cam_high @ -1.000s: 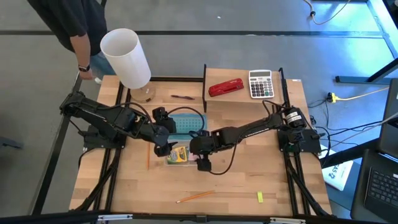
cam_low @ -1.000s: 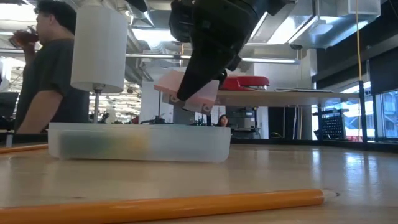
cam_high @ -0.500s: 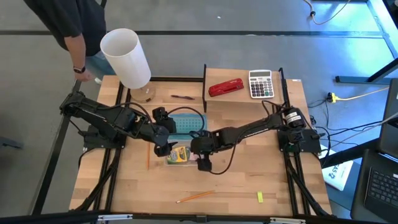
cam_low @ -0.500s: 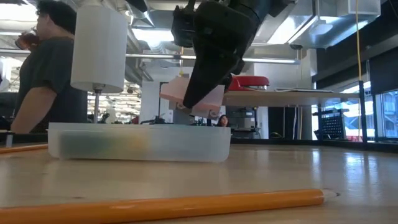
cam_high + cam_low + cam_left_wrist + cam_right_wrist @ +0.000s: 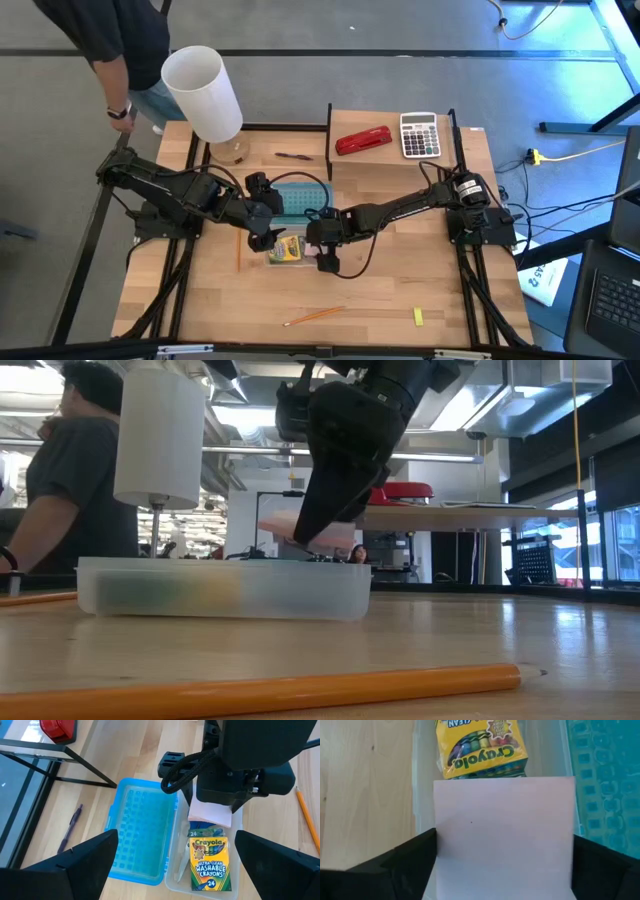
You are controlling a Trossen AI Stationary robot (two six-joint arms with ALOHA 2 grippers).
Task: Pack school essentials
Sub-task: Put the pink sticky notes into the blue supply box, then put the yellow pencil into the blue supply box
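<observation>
Over the clear plastic pencil box (image 5: 175, 870) at table centre, our right gripper (image 5: 327, 252) is letting go of the pink square sticky-note pad (image 5: 504, 837), flat just above the rim so it'll probably drop in at 12 o'clock of the green-yellow cardboard crayon box (image 5: 209, 863). Our left gripper (image 5: 262, 236) hangs wide open and empty at 9 o'clock of the box, likely giving us room, with the blue plastic lid (image 5: 139, 836) lying alongside.

Crayon box (image 5: 210, 863): green-yellow, flat in clear bin, bench centre.
Sticky-note pad (image 5: 503, 835): pink, level, being released above bin.
Pencil (image 5: 313, 316): orange, near front edge.
Yellow block (image 5: 418, 316): front-right.
Pen (image 5: 293, 156): dark-red, near back edge.
</observation>
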